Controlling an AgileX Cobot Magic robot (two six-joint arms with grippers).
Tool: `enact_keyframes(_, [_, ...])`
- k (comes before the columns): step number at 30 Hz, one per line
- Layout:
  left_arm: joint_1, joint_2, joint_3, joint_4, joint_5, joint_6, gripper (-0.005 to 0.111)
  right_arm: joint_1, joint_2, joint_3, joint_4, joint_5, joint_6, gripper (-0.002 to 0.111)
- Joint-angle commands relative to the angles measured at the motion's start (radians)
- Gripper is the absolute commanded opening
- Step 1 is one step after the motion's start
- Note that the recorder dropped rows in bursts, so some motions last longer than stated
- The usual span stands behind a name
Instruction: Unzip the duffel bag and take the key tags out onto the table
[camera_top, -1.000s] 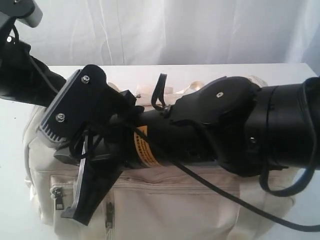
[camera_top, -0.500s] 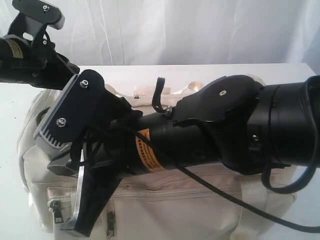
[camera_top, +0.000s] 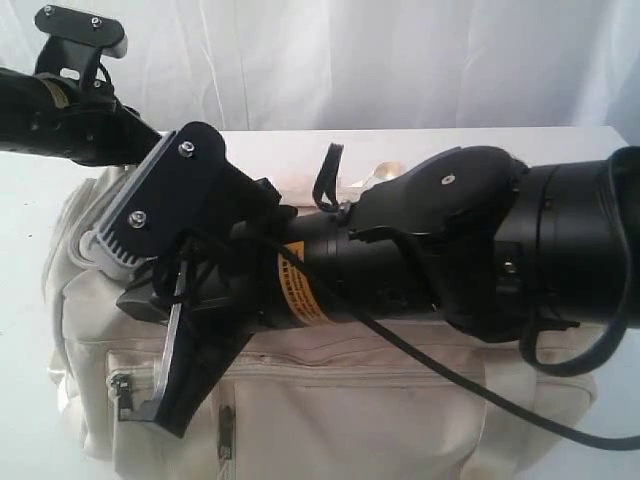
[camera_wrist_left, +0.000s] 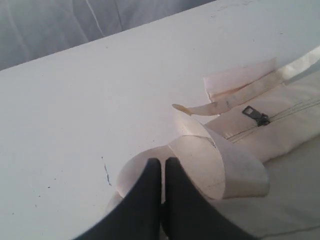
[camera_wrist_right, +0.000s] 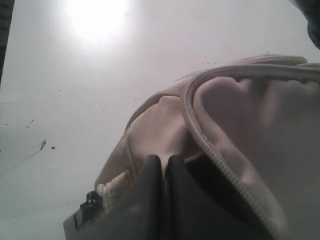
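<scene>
The duffel bag (camera_top: 350, 410) is cream-beige fabric and rests on its base on the plain white bench (camera_top: 420, 145), its long side facing the exterior camera. A front pocket zipper (camera_top: 350, 375) runs level across that side and looks closed, with a dark pull (camera_top: 122, 392) hanging near the bag's left end in that view (a second pull hangs just beside it, a little lower). In the left wrist view a satin strap (camera_wrist_left: 220, 165) curls into a loop at the bag's edge, near a closed top zipper's slider (camera_wrist_left: 256, 116). Corded piping (camera_wrist_right: 210, 135) rims the rounded end.
</scene>
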Motion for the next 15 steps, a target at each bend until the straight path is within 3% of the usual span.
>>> enact_keyframes(1, [0.037, 0.006, -0.028, 0.045, -0.135, -0.015, 0.012, 0.031, -0.016, 0.011, -0.032, -0.248, 0.004, 0.0])
enact_keyframes(6, [0.037, -0.027, -0.028, 0.045, -0.078, -0.03, 0.057, 0.031, -0.016, 0.011, -0.032, -0.207, 0.004, 0.0])
enact_keyframes(8, [0.037, -0.05, -0.028, 0.045, -0.041, -0.04, 0.07, 0.031, -0.016, 0.011, -0.032, -0.188, -0.005, 0.0])
enact_keyframes(12, [0.037, -0.134, -0.028, 0.045, 0.086, -0.036, 0.072, 0.031, -0.033, 0.011, -0.032, -0.119, -0.006, 0.006])
enact_keyframes(15, [0.037, -0.223, -0.028, 0.047, 0.211, -0.033, 0.072, 0.031, -0.073, 0.011, -0.032, -0.021, -0.027, 0.023])
